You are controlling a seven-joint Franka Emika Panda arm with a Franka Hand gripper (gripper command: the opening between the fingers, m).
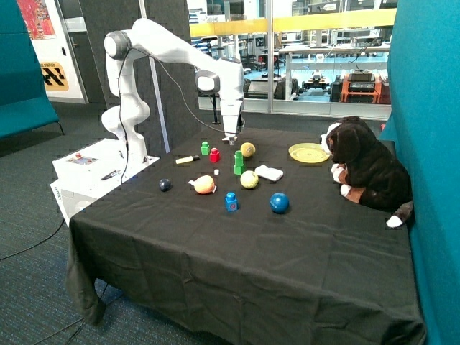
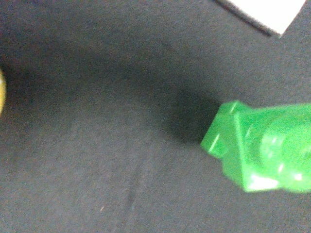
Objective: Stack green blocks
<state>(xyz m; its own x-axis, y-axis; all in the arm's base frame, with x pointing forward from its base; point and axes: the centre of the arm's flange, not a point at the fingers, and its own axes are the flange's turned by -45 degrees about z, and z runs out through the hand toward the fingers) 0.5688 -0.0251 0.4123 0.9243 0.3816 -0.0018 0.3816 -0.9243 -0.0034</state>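
Two green blocks stand stacked as a small tower (image 1: 238, 163) near the middle of the black table. The wrist view shows this tower (image 2: 262, 148) from above, stud on top, standing free on the cloth. A third green block (image 1: 205, 148) stands alone farther back, beside the red studded block (image 1: 215, 155). My gripper (image 1: 230, 139) hangs a little above the table behind the tower, between the lone green block and a yellow ball (image 1: 248, 149). It touches none of them, and a small pale object shows in it.
A blue studded block (image 1: 231, 202), a blue ball (image 1: 279, 203), a yellow-green ball (image 1: 249, 180), an orange ball (image 1: 205, 185) and a small dark ball (image 1: 164, 185) lie nearer the front. A white pad (image 1: 269, 172), a yellow plate (image 1: 309, 152) and a plush dog (image 1: 366, 169) are to the side.
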